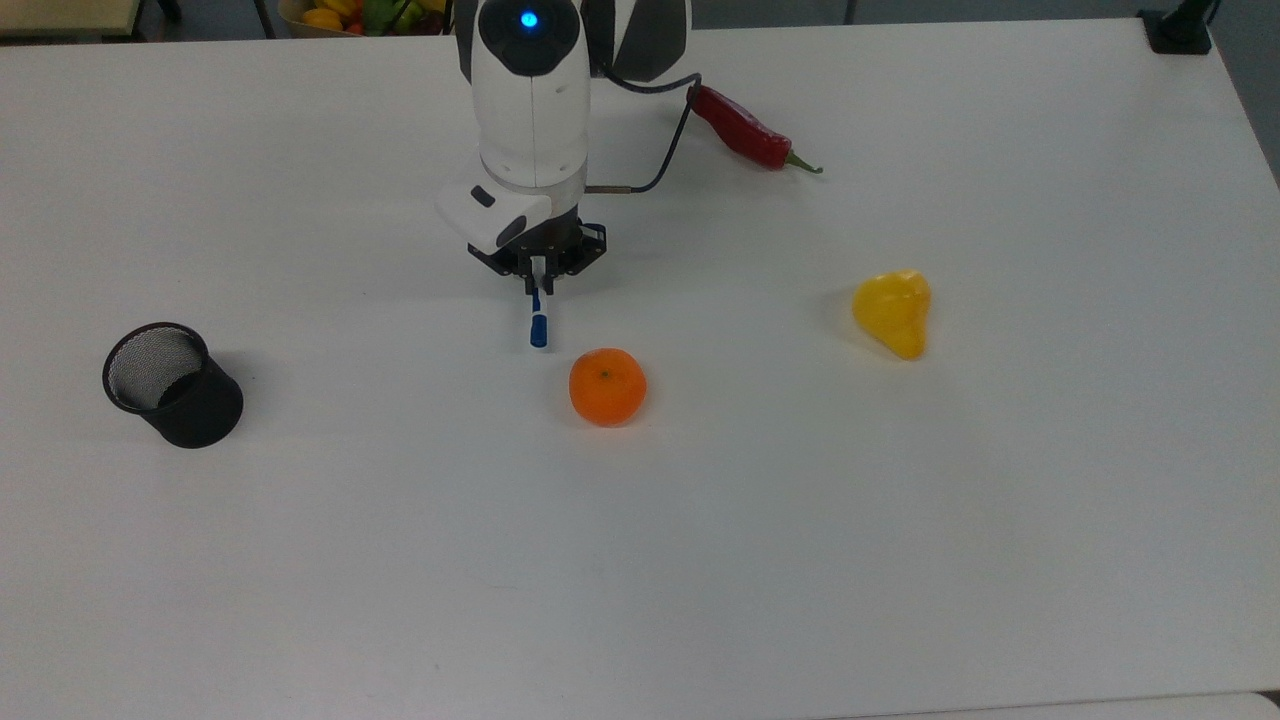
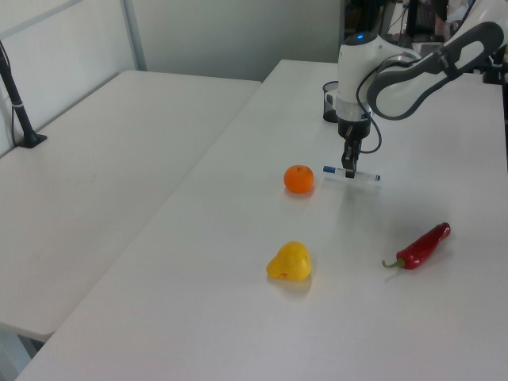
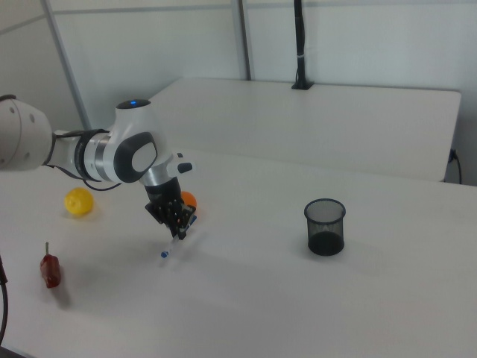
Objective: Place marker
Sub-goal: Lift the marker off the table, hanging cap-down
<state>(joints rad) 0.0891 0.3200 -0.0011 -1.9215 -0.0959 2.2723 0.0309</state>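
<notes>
Gripper (image 1: 537, 285) is clamped on the marker (image 1: 538, 322), fingers pinching the white barrel near its middle. In the left view the marker (image 2: 352, 175) sits horizontal in the jaws and looks slightly clear of the table (image 1: 900, 520), shadow just under it, so I'd read this as carried, not resting. Mid-barrel pinch makes sense: a slim smooth plastic cylinder would pivot if held near one end. In the top view the blue cap points toward the near edge, stopping just short of the orange (image 1: 607, 386). The black mesh cup (image 1: 172, 384) stands upright and open-mouthed well off toward the top view's left edge; likely target for "place", though that's a guess. It's wire mesh, rigid and light, so it could tip if the marker hits the rim. Other clutter: a glossy red chili (image 1: 745, 130) near the far edge beside the arm's cable, and a waxy yellow pear-shaped fruit (image 1: 893, 311) toward the top view's right. Table surface is matte white and flat.
</notes>
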